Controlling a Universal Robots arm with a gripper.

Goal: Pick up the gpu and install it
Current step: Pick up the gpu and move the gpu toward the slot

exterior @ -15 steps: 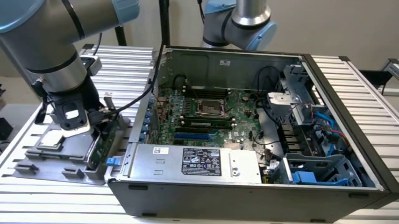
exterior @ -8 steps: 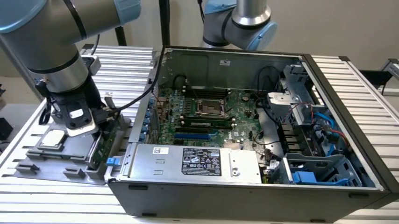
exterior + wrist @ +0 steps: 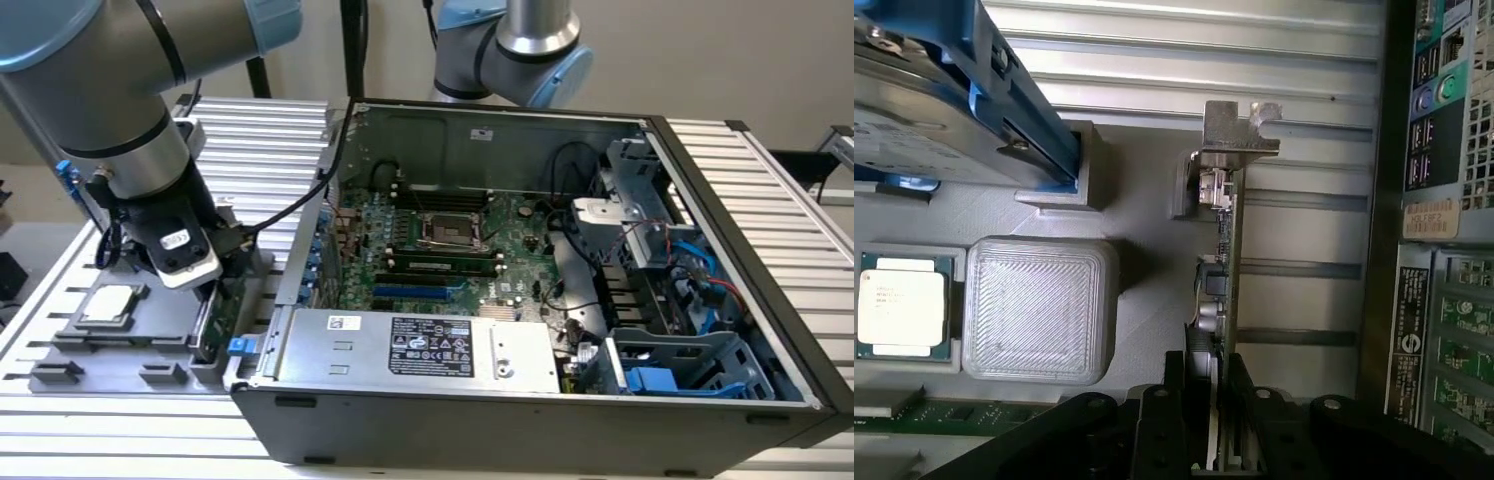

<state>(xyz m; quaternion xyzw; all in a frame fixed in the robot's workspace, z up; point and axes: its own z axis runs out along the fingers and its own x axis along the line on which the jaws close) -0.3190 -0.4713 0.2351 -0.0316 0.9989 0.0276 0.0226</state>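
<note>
Green along its edge, the gpu (image 3: 1225, 240) stands upright in a slot of the grey fixture (image 3: 1144, 215), at nine o'clock of the open computer case (image 3: 534, 425) in the exterior view. The hand (image 3: 1220, 445) is clamped on it, with black fingers against both faces. The silver bracket (image 3: 1239, 135) is at the end away from the hand.

Obstructions: a hard drive with blue rails (image 3: 924, 110), a raised grey block (image 3: 1039, 310) and a CPU chip (image 3: 899, 305) sit to one side, apart from the card.

Clearance: the case wall is near on the other side, with slatted desk (image 3: 1304, 230) between.
</note>
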